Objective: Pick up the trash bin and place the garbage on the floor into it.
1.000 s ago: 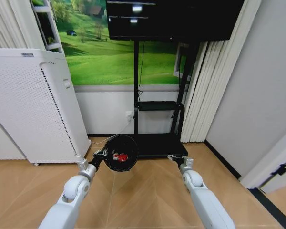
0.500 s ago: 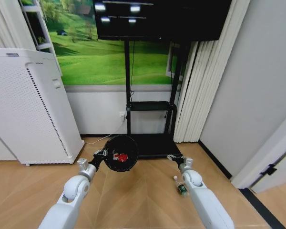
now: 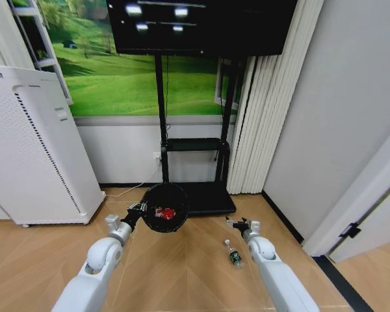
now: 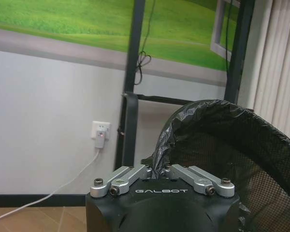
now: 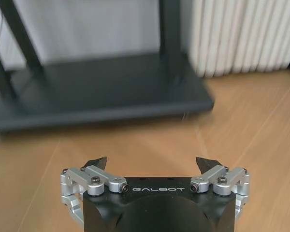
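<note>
Bin: trash bin [image 3: 166,207] held off the floor by left gripper [image 3: 138,209], fingers clamped on its lined rim; red litter [image 3: 164,212] inside.
Bottle: bottle [image 3: 232,253] lying on floor, just beside right gripper [image 3: 238,223].
Right gripper: fingers spread wide, empty.
Advice: descend over the bottle's middle, fingers across its width; keep bin level.

Both arms were glossy white, rounded at the joints, narrowing to grey metal wrist collars. The left gripper [image 4: 160,170] had a black housing marked GALBOT in pale letters, with silver linkage bars fastened by dark hex screws. The right gripper [image 5: 153,164] bore the same lettering, silver links and black pointed fingertips [image 5: 97,162]
</note>
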